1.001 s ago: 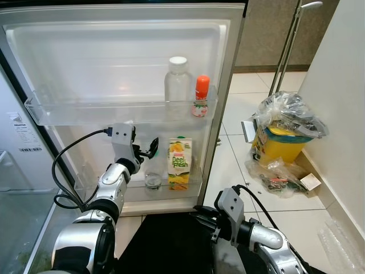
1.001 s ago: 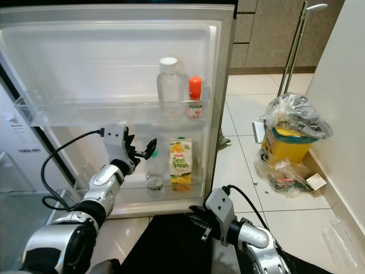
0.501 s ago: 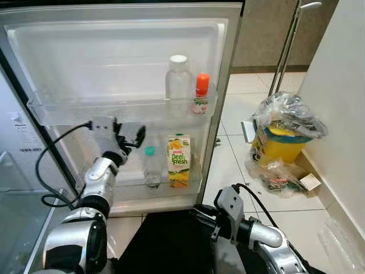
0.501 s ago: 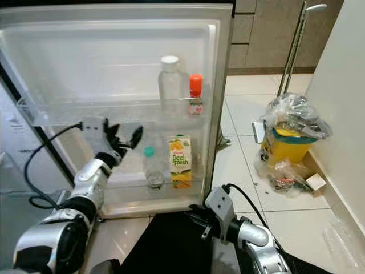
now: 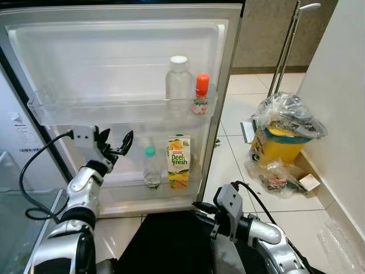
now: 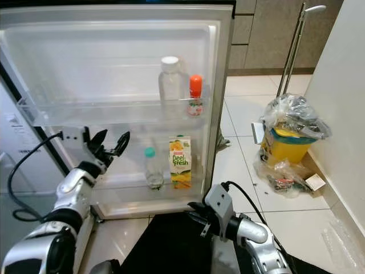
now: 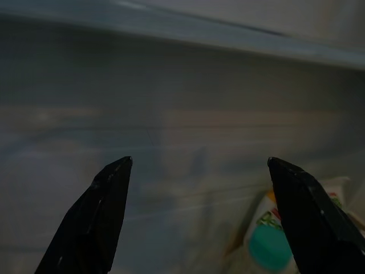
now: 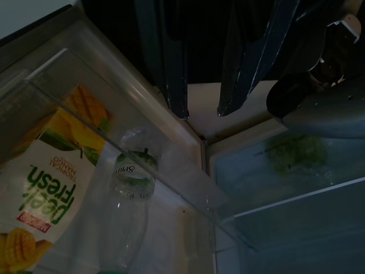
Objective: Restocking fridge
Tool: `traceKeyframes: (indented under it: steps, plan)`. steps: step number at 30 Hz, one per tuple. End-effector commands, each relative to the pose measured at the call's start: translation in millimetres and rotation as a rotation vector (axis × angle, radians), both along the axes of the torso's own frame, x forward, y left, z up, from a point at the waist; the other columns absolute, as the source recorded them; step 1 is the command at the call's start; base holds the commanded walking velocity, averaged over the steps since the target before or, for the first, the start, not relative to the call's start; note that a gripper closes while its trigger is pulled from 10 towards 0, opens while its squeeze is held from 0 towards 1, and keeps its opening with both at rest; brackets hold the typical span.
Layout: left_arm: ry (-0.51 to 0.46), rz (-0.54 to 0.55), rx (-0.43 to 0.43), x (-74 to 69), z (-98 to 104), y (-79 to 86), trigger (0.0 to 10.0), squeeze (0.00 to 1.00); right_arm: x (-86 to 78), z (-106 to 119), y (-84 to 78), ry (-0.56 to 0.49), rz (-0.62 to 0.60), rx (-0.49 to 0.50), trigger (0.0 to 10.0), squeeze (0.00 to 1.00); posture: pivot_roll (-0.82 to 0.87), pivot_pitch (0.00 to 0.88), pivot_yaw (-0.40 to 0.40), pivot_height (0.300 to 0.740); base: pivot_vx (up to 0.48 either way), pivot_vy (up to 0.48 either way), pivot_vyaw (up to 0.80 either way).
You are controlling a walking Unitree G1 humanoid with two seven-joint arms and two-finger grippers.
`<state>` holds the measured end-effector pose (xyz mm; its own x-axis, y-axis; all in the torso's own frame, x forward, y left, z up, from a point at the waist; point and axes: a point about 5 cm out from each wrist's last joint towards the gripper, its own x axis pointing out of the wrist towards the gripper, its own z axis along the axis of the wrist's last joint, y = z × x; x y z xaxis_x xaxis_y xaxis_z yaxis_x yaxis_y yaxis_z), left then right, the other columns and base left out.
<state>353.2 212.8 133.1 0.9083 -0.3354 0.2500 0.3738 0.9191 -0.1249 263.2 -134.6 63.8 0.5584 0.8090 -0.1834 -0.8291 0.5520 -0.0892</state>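
Observation:
The fridge door stands open before me. On its lower door shelf [image 5: 131, 185] a small clear water bottle [image 5: 150, 168] with a teal cap stands upright beside a Peel Fresh juice carton [image 5: 179, 161]. On the upper door shelf [image 5: 85, 111] stand a large clear bottle [image 5: 178, 80] and a small orange-capped bottle [image 5: 201, 94]. My left gripper [image 5: 117, 137] hangs open and empty a short way left of the small bottle, apart from it. In the left wrist view the teal cap [image 7: 268, 248] sits beyond one finger. My right gripper [image 5: 199, 206] is low, below the door, its fingers apart and holding nothing.
To the right, a yellow bin [image 5: 285, 137] wrapped in plastic bags stands on the tiled floor by a white wall [image 5: 342, 85]. A metal pole [image 5: 288, 45] leans behind it. The fridge body [image 5: 17, 148] is at the left. Black cloth [image 5: 165, 240] lies at the bottom.
My left gripper has drawn back to the left, away from the small bottle's cap, staying open. The bottle remains on the lower door shelf. The right arm has barely moved.

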Motion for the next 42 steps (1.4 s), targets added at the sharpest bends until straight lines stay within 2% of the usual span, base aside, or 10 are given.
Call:
traceKeyframes:
  steps: [1,12,15,19,21,23,29,36,39,42]
  plan:
    - [-0.002,-0.003,0.002,-2.5,0.9,7.9,10.0,0.00,-0.6,-1.3,1.8,0.007,0.009,0.008,10.0,0.00,-0.14,0.039,-0.003,0.480,0.000,0.000,0.00]
    - [0.085,-0.148,-0.009,-45.2,-33.0,38.8,10.0,0.00,2.7,0.2,1.3,0.001,0.016,0.011,10.0,0.00,-0.11,0.030,-0.007,0.480,0.000,0.000,0.00]
    - [0.125,-0.137,-0.019,-54.0,-42.7,46.4,10.0,0.00,3.7,0.9,1.1,-0.003,0.015,0.011,10.0,0.00,-0.11,0.028,-0.005,0.480,0.000,0.000,0.00]
    - [0.266,-0.076,-0.078,-89.4,-79.0,66.1,10.0,0.00,6.0,2.6,0.2,-0.010,0.017,0.013,10.0,0.00,-0.10,0.021,-0.008,0.480,0.000,0.000,0.00]
    - [0.266,-0.076,-0.078,-89.4,-79.0,66.1,10.0,0.00,6.0,2.6,0.2,-0.010,0.017,0.013,10.0,0.00,-0.10,0.021,-0.008,0.480,0.000,0.000,0.00]
    - [0.340,-0.045,-0.117,-106.9,-97.6,70.2,10.0,0.00,6.5,2.8,0.0,-0.011,0.020,0.013,10.0,0.00,-0.10,0.017,-0.009,0.480,0.000,0.000,0.00]
    - [0.419,-0.018,-0.157,-124.6,-116.1,70.2,10.0,0.00,6.5,1.4,-1.6,-0.004,0.020,0.008,10.0,0.00,-0.10,0.016,-0.011,0.480,0.000,0.000,0.00]
    - [0.635,0.122,-0.211,-159.6,-156.4,65.7,10.0,0.00,-0.5,-31.3,-30.7,0.102,-0.112,-0.079,10.0,0.00,-0.10,0.000,-0.020,0.480,0.000,0.000,0.00]
    - [0.668,0.146,-0.208,-164.4,-161.4,65.1,10.0,0.00,-2.7,-37.8,-37.4,0.126,-0.150,-0.093,10.0,0.00,-0.11,0.000,-0.020,0.480,0.000,0.000,0.00]
    - [0.770,0.200,-0.192,-178.7,-175.8,61.6,10.0,0.00,-11.5,-58.4,-57.8,0.217,-0.288,-0.141,10.0,0.00,-0.11,0.000,-0.026,0.480,0.000,0.000,0.00]
